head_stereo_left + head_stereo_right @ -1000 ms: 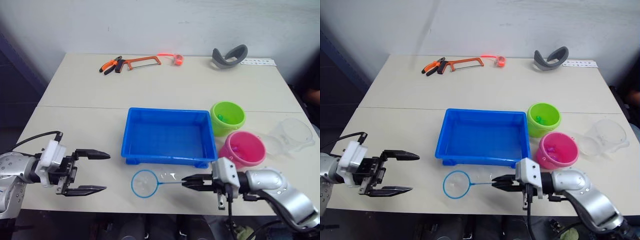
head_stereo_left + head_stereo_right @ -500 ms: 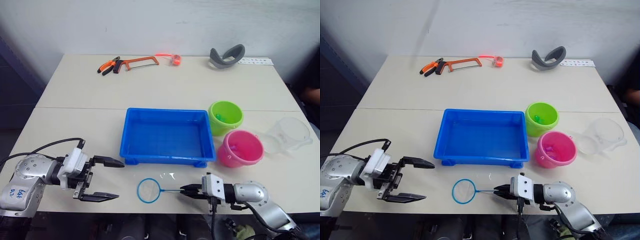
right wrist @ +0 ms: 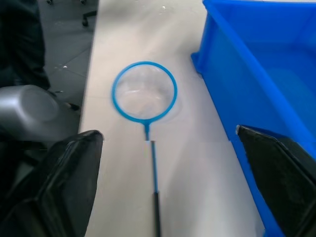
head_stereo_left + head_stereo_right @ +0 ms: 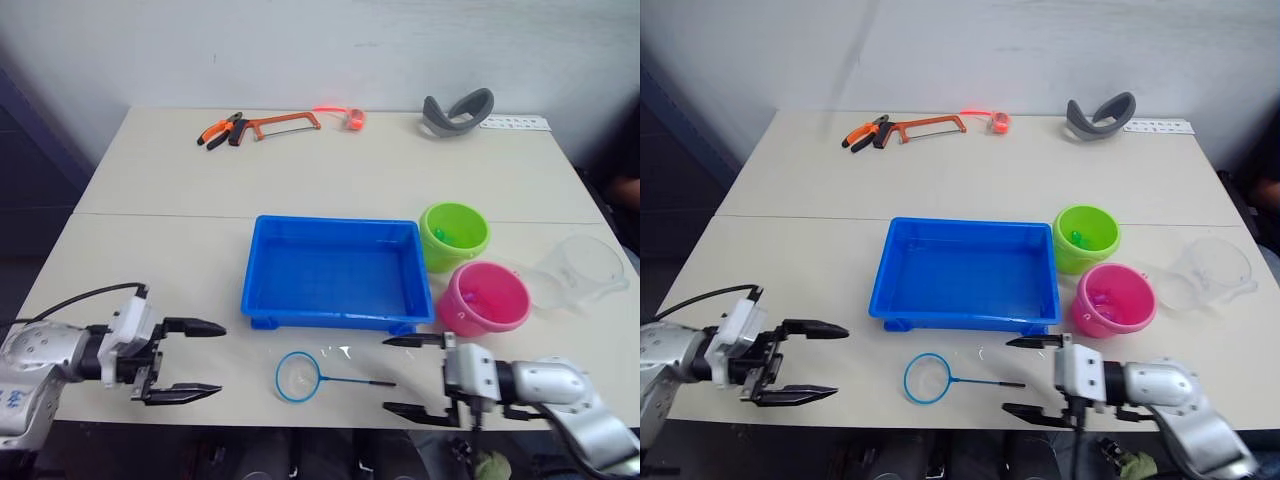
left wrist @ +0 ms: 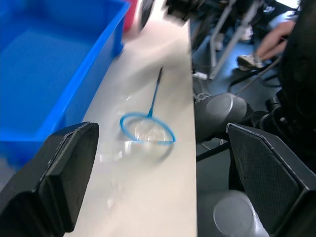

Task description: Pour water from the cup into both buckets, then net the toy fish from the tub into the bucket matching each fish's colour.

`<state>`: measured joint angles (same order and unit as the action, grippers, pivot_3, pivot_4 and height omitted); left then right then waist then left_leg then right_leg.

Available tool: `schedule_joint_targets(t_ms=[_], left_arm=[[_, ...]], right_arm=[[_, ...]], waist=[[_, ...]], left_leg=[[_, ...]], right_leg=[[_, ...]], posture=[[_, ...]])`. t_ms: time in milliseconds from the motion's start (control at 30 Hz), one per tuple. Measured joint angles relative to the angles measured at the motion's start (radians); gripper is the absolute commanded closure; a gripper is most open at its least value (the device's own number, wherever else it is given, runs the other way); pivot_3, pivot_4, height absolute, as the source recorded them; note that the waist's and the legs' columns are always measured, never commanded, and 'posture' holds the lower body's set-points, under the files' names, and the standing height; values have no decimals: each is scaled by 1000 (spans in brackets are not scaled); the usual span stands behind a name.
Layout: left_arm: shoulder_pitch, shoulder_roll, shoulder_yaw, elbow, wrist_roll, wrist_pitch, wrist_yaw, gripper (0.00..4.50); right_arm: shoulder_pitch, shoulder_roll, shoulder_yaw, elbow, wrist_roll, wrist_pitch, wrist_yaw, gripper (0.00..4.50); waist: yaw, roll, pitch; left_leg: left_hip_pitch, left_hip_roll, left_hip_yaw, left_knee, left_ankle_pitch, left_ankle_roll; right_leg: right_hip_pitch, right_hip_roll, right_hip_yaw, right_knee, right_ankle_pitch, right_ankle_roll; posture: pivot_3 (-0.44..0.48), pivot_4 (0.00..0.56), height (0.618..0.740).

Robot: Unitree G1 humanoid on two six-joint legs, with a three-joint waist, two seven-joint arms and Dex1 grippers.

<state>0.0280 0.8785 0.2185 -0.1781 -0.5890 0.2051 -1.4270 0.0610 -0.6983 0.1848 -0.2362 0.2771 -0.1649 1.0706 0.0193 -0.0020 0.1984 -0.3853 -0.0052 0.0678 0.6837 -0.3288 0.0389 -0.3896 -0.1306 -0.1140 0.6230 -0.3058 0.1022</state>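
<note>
Net [image 4: 300, 376] flat on table [image 4: 170, 190], both grippers empty.
R gripper [image 4: 410, 376]: fingers wide apart, just beyond handle tip, not touching. L gripper [image 4: 195, 359]: fingers apart, near table's front edge, well left of hoop. Tub [image 4: 338, 273] centre, behind net. Green bucket [image 4: 455, 236] & pink bucket [image 4: 484, 298] right of tub, fish inside each. Clear cup [image 4: 582, 272] on its side at far right.
</note>
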Motion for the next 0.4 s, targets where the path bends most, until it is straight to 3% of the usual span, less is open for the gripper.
schedule_joint_targets(t_ms=[67, 100, 167, 200, 233, 267, 300, 400], left_arm=[[27, 4, 18, -1, 2, 9, 15, 0], [89, 13, 51, 2, 8, 18, 32, 0], [107, 13, 60, 4, 12, 17, 38, 0], [135, 7, 79, 9, 27, 1, 48, 0], [171, -16, 129, 40, 82, -61, 99, 0], [227, -41, 203, 83, 132, -126, 159, 0], [246, -49, 230, 97, 140, -147, 178, 0], [247, -74, 258, 135, 155, -191, 228, 0]], right_arm=[[31, -42, -30, -51, 36, 21, 17, 48], [98, -114, -109, -144, 111, 69, 40, 48], [117, -129, -137, -171, 135, 84, 44, 48], [154, -155, -198, -222, 181, 113, 51, 48], [251, -198, -362, -273, 234, 154, 88, 48], [304, -231, -566, -251, 264, 190, 120, 48], [308, -246, -634, -217, 263, 189, 129, 48], [224, -272, -678, -81, 221, 152, 139, 48]], waist=[[1, 0, 0], [3, 0, 0], [3, 0, 0], [4, 0, 0], [5, 1, 0], [6, 0, 0], [5, 0, 0], [3, 1, 0]], left_leg=[[0, 0, 0, 0, 0, 0], [0, 0, 0, -1, -1, 1], [0, 0, 0, -1, -1, 1], [0, 0, -1, -1, -1, 1], [2, 0, 0, -1, -2, 1], [9, 1, -1, -1, -7, 2], [14, 2, -1, -2, -9, 2], [15, 2, 0, -3, -10, 1]], right_leg=[[0, 0, 0, 0, 0, 0], [1, -1, 0, -2, 0, 0], [1, -1, 0, -2, 0, 0], [1, -1, -1, -3, 0, 0], [3, -1, 0, -6, 0, 0], [12, -1, -1, -10, 0, 0], [16, -1, 0, -11, 0, 0], [15, -1, 2, -12, 0, -1]], posture=[[0, 150, 740], [0, 150, 740], [0, 150, 740], [0, 150, 740], [0, 150, 740], [0, 150, 740], [0, 150, 740], [0, 150, 740]])
